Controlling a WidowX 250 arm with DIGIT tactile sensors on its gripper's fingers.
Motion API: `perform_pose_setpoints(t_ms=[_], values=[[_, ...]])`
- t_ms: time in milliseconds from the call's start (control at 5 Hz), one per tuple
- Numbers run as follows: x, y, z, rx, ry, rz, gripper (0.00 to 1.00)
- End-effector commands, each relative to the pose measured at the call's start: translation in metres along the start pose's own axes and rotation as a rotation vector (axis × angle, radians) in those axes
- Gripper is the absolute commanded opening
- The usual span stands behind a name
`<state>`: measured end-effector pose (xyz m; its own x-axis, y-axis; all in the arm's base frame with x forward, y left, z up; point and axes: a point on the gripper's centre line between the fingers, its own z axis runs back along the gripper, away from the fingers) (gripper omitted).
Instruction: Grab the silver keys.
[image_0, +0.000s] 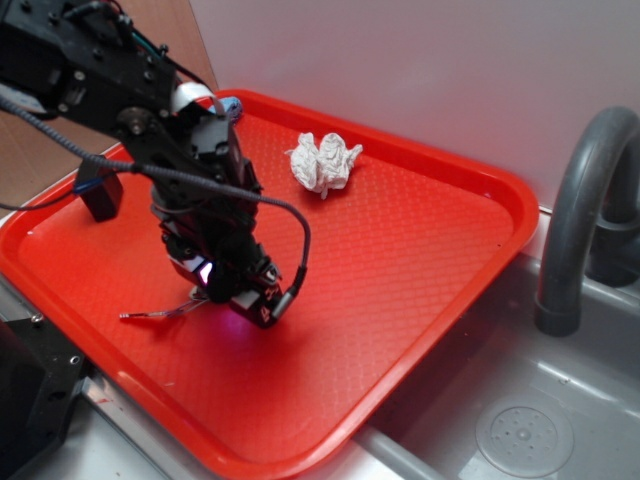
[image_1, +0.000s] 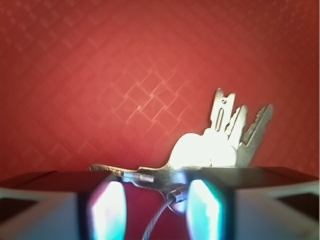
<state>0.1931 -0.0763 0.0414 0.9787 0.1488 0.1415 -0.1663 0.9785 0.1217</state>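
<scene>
Two glowing fingertips (image_1: 107, 210) of the black robot gripper (image_1: 156, 207) fill the bottom of the wrist view, w/ a gap between them. In this gap sit the ring and the thin wire tail of the flat shiny silver keys (image_1: 220, 137). The key blades fan out just beyond the fingers, lying on the red textured plastic tray (image_1: 100, 75). The jaws stand apart, approx. the width of the ring, and I cannot see them pressing on the metal, so I judge them open around the ring and not yet gripping.

From the exterior view, the gripper (image_0: 240, 300) is low at the tray (image_0: 420, 250) surface, near the front-left part. Only the wire tail of the keys (image_0: 150, 314) shows there, sticking out to the left; the rest is hidden under the arm. A crumpled white paper wad (image_0: 323, 163) lies well apart, toward the back of the tray. A grey curved faucet pipe (image_0: 575, 215) stands at the right, beside the tray.

Step in hand, in my judgement: the approach is done and the closing is what remains. Next move calls for closing the fingers on the ring w/o pushing it away, then lifting straight up. Risk: the ring is thin and may slip out.
</scene>
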Motion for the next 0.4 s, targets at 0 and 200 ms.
perform_pose_setpoints(t_ms=[0,200], values=[[0.0225,0.0121,0.0240,-0.054,-0.032,0.024,0.00],[0.0214,0.0076,0.0179,-0.050,-0.011,0.013,0.00]])
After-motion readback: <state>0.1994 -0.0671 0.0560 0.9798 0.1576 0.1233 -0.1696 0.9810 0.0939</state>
